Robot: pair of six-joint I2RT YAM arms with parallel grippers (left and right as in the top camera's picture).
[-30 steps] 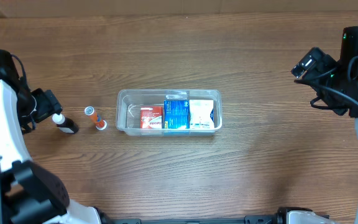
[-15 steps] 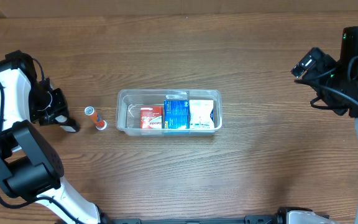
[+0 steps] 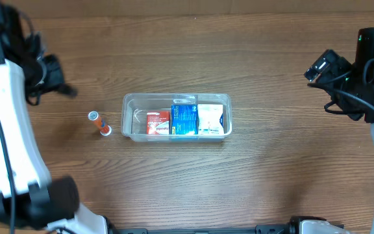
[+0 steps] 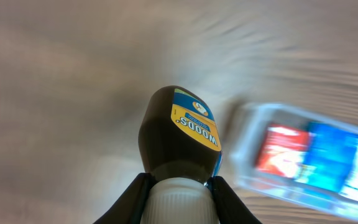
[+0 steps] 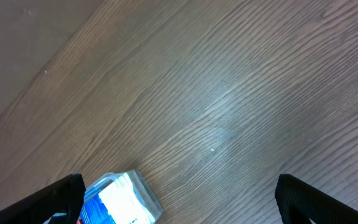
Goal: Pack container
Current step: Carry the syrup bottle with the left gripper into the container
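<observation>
Overhead, left arm: white links rise along the left edge; the left gripper (image 3: 52, 75) is at the far left corner, blurred, so its jaws cannot be read here.
Overhead, right arm: black links folded at the right edge; the right gripper (image 3: 319, 69) points inward, well apart from everything.
Overhead, container (image 3: 176, 116): clear shallow plastic with rounded corners, on the wooden table (image 3: 252, 175) between the two grippers.
Overhead, contents: a red box (image 3: 158, 122), blue box (image 3: 183, 119) and white box (image 3: 211, 119) side by side.
Overhead, tube (image 3: 100, 123): small and orange, standing between the left gripper and the container.
Left wrist, left gripper (image 4: 179, 194): jaws pinch the white cap of a bottle (image 4: 180, 134).
Left wrist, bottle: glossy dark brown with rounded shoulders and a yellow-and-blue "WOODS'" label.
Left wrist, container (image 4: 247, 146): blurred, beyond the jaws to their right.
Right wrist, right gripper (image 5: 179, 190): black fingertips (image 5: 64, 196) spread wide, with bare wood grain between them.
Right wrist, container (image 5: 143, 194): one rounded corner just inside the left-hand finger.
</observation>
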